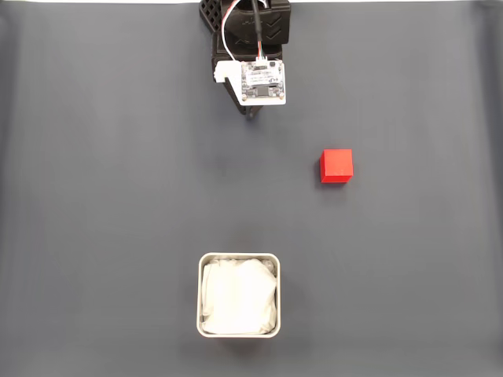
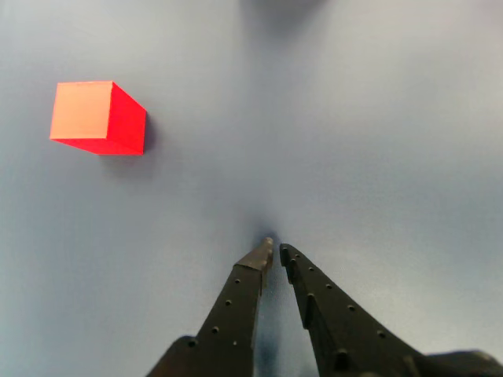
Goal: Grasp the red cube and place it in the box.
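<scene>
The table [image 1: 94, 196], a plain dark grey surface, carries everything and is mostly bare, so there's plenty of open room in the fixed view. The arm [image 1: 251, 35] comes in at the middle of the table's top edge, w/ a white circuit board on its wrist facing up; it looks parked there, prob. a start pose, not yet reaching. The box [image 1: 238, 294] sits near the bottom edge, about centre, roughly in line w/ the arm, open side up and w/ white crumpled paper inside; likely set there so the drop is a straight reach fwd. The red cube [image 1: 336, 166] rests flat on the table right of centre, nearer the top edge than the bottom, well apart from box and arm, w/ nothing touching it. In the wrist view the cube [image 2: 98, 118] lies upper left, one corner turned toward the camera, though its faces look nearly square to the fingers. The gripper [image 2: 277, 249] points down at bare table, its black tips nearly together w/ only a thin slit between, holding nothing. Judged: the grasp hasn't begun; the arm would need to swing toward the cube, part the fingers, and line up w/ two flat faces. No obstacles between cube and box, and no edge close enough to crowd either move.
</scene>
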Controlling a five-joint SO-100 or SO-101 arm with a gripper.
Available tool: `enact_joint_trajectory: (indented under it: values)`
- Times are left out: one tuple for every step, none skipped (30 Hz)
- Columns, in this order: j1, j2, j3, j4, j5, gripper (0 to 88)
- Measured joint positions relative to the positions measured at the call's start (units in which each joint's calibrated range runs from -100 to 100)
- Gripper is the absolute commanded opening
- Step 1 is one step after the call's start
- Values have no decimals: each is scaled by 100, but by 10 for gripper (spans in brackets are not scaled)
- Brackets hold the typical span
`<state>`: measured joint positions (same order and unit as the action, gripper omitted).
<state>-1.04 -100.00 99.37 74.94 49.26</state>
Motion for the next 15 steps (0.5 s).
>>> enact_joint_trajectory:
  values:
    - [0,0,0,0,-5,1]
    - [0,0,0,0,-5,0]
    - [0,0,0,0,-5,0]
    - [0,0,0,0,-5,0]
    - [0,0,0,0,-5,0]
    - [0,0,0,0,-5,0]
    - [0,0,0,0,-5,0]
    - [0,0,0,0,-5,0]
    - [0,0,0,0,-5,0]
    - [0,0,0,0,-5,0]
    - [0,0,0,0,0,0]
    - [0,0,0,0,10,0]
    - [0,0,0,0,10,0]
    - [0,0,0,-24,10,0]
    - [0,0,0,-72,20,0]
